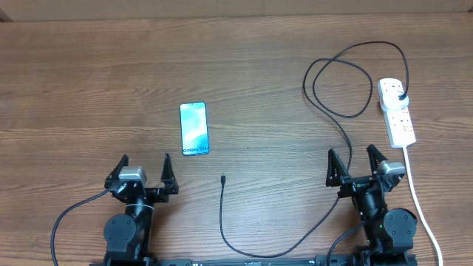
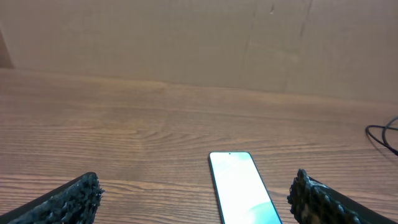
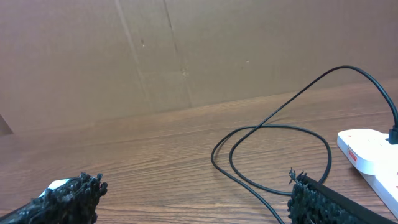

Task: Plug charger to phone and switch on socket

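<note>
The phone (image 1: 194, 129) lies flat with its light-blue screen lit, left of the table's middle; the left wrist view shows the phone (image 2: 241, 190) ahead, between the fingers. The charger (image 1: 222, 214) is a thin black cable; its connector tip (image 1: 222, 177) rests below and right of the phone, and its black plug (image 1: 400, 96) sits in the socket (image 1: 397, 111), a white power strip at the right. Loops of the charger (image 3: 273, 149) and the socket (image 3: 370, 152) show in the right wrist view. My left gripper (image 1: 145, 164) and right gripper (image 1: 358, 157) both stand open and empty near the front edge.
The socket's thick white cord (image 1: 417, 199) runs down the right side, past the right arm. A brown cardboard wall (image 2: 199, 43) stands behind the wooden table (image 1: 89, 89).
</note>
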{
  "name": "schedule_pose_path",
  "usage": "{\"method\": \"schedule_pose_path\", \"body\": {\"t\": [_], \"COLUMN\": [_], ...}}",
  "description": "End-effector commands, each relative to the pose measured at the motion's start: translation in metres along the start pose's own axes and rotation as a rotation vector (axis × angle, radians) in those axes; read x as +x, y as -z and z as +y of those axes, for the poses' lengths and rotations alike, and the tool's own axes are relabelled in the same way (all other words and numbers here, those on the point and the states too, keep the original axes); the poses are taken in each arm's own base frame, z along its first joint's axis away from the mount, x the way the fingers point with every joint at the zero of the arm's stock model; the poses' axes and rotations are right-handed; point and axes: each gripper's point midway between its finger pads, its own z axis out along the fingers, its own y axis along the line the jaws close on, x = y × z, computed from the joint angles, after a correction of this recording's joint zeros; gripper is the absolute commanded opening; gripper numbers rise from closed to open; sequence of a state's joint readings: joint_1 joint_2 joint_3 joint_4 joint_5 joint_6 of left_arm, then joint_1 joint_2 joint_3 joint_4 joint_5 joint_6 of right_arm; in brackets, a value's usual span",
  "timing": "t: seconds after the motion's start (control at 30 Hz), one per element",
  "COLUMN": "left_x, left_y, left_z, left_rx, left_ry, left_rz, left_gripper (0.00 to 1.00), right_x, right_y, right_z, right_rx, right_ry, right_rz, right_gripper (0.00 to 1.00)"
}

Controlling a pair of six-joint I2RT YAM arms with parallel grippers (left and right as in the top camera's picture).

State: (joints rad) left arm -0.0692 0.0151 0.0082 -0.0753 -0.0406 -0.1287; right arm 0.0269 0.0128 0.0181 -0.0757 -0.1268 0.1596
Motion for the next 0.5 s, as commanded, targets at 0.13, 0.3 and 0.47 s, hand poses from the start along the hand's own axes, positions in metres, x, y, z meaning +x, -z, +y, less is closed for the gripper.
{"method": "schedule_pose_path", "body": {"t": [0.13, 0.3, 0.47], "left_x": [-0.015, -0.040, -0.083], "left_y": [0.010, 0.027, 0.054], "left_z": [-0.033, -0.034, -0.040], "left_rx": [0.184, 0.171, 0.178], "left_ry": [0.038, 0.074, 0.128], "left_rz": [0.018, 0.053, 0.054], "left_gripper": [1.00, 1.00, 1.00], "right_x": [0.002, 0.002, 0.002], "right_y": [0.000, 0.000, 0.000], "right_z": [0.001, 0.001, 0.001], "right_rx": [-0.008, -0.008, -0.008], "right_ry": [0.005, 0.005, 0.005], "right_rz": [-0.001, -0.001, -0.001], "right_gripper": [1.00, 1.00, 1.00]}}
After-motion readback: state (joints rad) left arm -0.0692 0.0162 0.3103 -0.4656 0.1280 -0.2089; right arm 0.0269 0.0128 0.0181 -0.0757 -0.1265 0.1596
